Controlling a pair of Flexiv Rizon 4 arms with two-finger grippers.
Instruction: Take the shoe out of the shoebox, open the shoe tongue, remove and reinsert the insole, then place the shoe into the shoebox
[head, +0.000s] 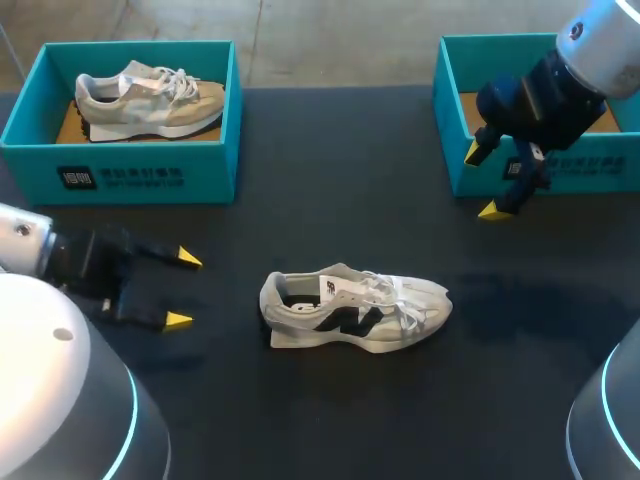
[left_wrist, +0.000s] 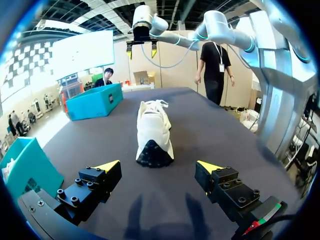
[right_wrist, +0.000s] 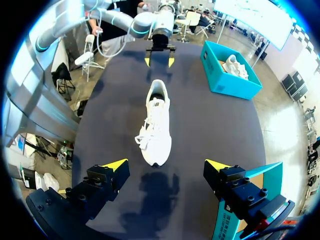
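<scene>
White shoe (head: 355, 310) with a black side mark is seen in the head view standing on its sole near the middle of the dark table (head: 330, 190), heel to the robot's left and toe to its right, outside both boxes. The left gripper (head: 184, 289) is placed low over the table, well apart from the heel, its two yellow-tipped fingers spread wide with nothing held. The right gripper (head: 483, 182) is seen at the front wall of the right shoebox (head: 560, 172), fingers likewise spread and holding nothing. A left shoebox (head: 130, 178), also teal, is set at the far left corner, and a beige shoe (head: 150, 100) is laid inside it. In the left wrist view, the white shoe (left_wrist: 154, 132) is shown ahead of the left gripper (left_wrist: 159, 166), heel nearest, centred between the lines of the wide-open fingers but apart from them; the right gripper (left_wrist: 142, 49) is seen beyond the toe, raised above the table. In the right wrist view, the white shoe (right_wrist: 156, 127) is shown ahead of the right gripper (right_wrist: 166, 165), toe and laces nearest, with the fingers held wide and touching nothing; the left gripper (right_wrist: 160, 60) is seen beyond the heel, and the left shoebox (right_wrist: 227, 80) off to one side.
</scene>
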